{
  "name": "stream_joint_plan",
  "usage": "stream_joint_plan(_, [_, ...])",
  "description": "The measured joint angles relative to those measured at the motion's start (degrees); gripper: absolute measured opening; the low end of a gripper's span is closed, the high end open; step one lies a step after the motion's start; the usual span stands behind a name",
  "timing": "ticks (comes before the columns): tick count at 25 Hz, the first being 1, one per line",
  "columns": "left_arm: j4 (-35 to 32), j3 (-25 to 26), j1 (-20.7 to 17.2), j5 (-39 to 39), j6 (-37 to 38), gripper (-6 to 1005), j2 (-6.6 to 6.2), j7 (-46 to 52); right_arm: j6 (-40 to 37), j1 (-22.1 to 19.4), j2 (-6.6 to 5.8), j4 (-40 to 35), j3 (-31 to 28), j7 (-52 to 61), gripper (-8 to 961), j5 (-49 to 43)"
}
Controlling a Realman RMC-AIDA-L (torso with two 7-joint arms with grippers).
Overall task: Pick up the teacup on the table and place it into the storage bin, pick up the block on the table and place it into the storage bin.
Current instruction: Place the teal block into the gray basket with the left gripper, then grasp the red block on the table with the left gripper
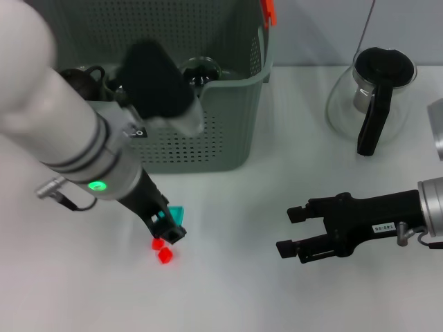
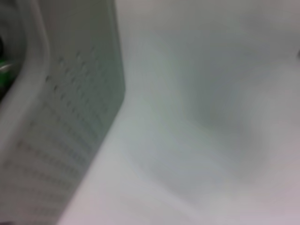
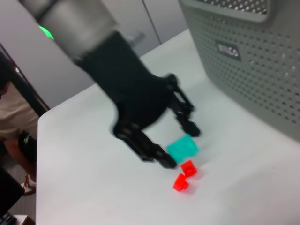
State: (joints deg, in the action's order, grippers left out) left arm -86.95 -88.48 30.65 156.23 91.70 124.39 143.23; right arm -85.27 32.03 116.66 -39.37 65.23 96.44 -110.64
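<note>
My left gripper (image 3: pixel 180 140) is low on the table (image 1: pixel 228 290), fingers closed around the teal block (image 3: pixel 183 147). Two red blocks (image 3: pixel 184 176) lie beside it. The storage bin (image 1: pixel 208 131) stands close behind. My right gripper (image 1: pixel 294 232) waits open nearby.

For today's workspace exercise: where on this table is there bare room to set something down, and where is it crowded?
Bare table lies between the storage bin and the right gripper, and between the bin and the glass jug. It is crowded in front of the bin, where the left gripper holds a teal block with two small red blocks beside it.
</note>
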Motion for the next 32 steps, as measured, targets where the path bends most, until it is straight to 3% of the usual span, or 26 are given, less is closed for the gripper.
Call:
stream_joint_plan(4, [-9.74,10.50,-0.23,-9.72,8.08,586,-0.15,-2.33,-0.04,-0.39,-0.41,0.00,-0.70,0.15,885,-0.03])
stream_joint_plan(7, [-14.85,19.82,2.14,-17.52,11.99,589,-0.32,-3.85,-0.39,-0.86,-0.71,0.05,-1.25,0.30,885,-0.03])
stream_joint_plan(11, [-15.09,29.01,7.79,-18.28,7.15,592,-1.47,-5.64,-0.65,-1.45,-0.83,0.09,-1.69,0.32,885,-0.03])
stream_joint_plan(15, [-4.60,30.76,12.29,-11.42,-8.36,596,-3.67,-5.10,-0.69,-1.62,-0.81,0.10,-1.69,0.33,884,-0.02])
stream_joint_plan(21, [9.31,31.42,16.14,-4.91,-22.75,601,-4.72,-3.29,-0.86,-1.55,-0.69,0.09,-1.68,0.33,884,-0.02])
stream_joint_plan(23, [9.28,31.48,16.12,-4.75,-23.68,603,-4.82,-3.13,-0.96,-1.49,-0.66,0.09,-1.68,0.33,884,-0.01])
stream_joint_plan(28, [1.52,32.85,14.04,-5.65,-20.72,814,-4.36,-2.76,-1.00,-1.20,-0.64,0.09,-1.68,0.32,884,-0.02])
stream_joint_plan(32, [-10.24,32.67,8.41,-14.89,-6.78,869,-3.31,-6.97,-1.04,-1.06,-0.63,0.09,-1.68,0.34,885,-0.01])
